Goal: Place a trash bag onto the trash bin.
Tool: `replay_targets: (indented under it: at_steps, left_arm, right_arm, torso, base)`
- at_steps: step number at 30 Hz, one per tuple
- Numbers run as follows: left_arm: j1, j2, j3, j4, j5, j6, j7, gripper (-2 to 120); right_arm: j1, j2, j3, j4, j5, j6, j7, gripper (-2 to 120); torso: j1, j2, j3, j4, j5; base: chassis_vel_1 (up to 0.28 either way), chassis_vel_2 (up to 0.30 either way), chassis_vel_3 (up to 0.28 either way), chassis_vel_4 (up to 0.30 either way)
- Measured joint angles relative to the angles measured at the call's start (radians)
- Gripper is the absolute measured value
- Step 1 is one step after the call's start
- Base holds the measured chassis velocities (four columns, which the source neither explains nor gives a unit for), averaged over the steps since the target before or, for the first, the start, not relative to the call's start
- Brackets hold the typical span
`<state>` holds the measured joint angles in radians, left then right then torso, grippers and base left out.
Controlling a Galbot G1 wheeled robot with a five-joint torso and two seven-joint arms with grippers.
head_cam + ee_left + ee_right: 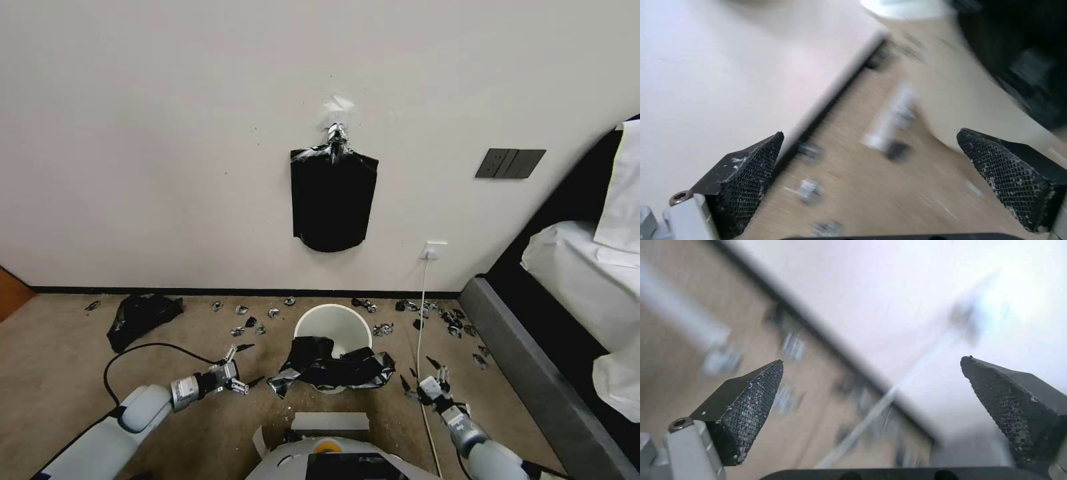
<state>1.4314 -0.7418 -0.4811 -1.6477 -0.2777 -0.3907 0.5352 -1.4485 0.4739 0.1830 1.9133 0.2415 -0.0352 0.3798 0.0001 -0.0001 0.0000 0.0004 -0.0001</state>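
The left hand [248, 365] hovers low over the floor with its two black, mesh-textured fingers [751, 180] spread wide and holding nothing; just beyond its fingertips, toward the robot's middle, lies the thin, glossy, wrinkled black plastic trash bag [333, 365], draped in a floppy band over the near rim and front wall of the small round cream-white plastic trash bin [333, 327], whose far rim and inside remain uncovered. The right hand [421, 375] hangs on the bag's other side, equally wide open and empty, close to the bag's crumpled end and beside a white cable [421, 313] running down from a wall socket. Farther out from the left hand a squashed black plastic heap [141, 317] sits on the tan carpet floor [60, 373], which is strewn with small dark scraps along the black baseboard. Above the bin, a flat smooth black sheaf [332, 200] hangs from a silver clip on the pale wall [147, 147].
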Motion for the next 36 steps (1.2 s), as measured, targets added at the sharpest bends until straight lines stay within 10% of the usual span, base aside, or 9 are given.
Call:
replay_targets:
  at_steps: [8,14,36]
  left_arm:
    - [0.007,-0.021,-0.068,-0.116,-0.123,0.057,-0.049,100]
    - [0.024,-0.043,-0.1,-0.153,-0.129,0.07,-0.056,100]
    - [0.119,-0.122,-0.219,-0.218,-0.134,0.079,-0.057,100]
  right_arm:
    - [0.327,-0.045,-0.074,0.012,0.237,0.033,-0.494,100]
    - [0.676,-0.021,-0.301,-0.031,0.435,-0.151,-0.813,100]
    - [1.351,0.321,-0.991,-0.548,0.412,-0.343,-1.081,100]
  torso:
    - [0.0,0.0,0.0,-0.0003,0.0002]
    - [0.0,0.0,0.0,-0.0009,-0.0001]
    - [0.0,0.0,0.0,-0.0003,0.0]
  base:
    - [0.0,0.0,0.0,0.0]
    - [0.0,0.0,0.0,0.0]
    - [0.0,0.0,0.0,0.0]
